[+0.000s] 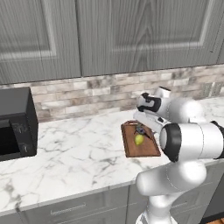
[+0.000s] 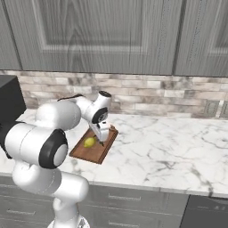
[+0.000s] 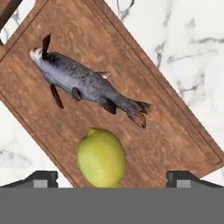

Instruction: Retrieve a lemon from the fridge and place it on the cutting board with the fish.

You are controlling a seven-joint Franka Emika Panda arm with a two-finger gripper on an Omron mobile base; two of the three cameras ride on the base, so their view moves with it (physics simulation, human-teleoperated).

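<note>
In the hand view the gripper (image 3: 112,179) stands wide open and holds nothing; its two fingertips (image 3: 41,178) flank the lemon (image 3: 101,157) without touching it. The lemon lies on the cutting board (image 3: 175,144) near one long edge, just beside the fish (image 3: 85,83), apart from it. From the left base view, a black microwave (image 1: 16,124) sits at the counter's (image 1: 78,157) left end, well apart from the board; nothing lies between.
</note>
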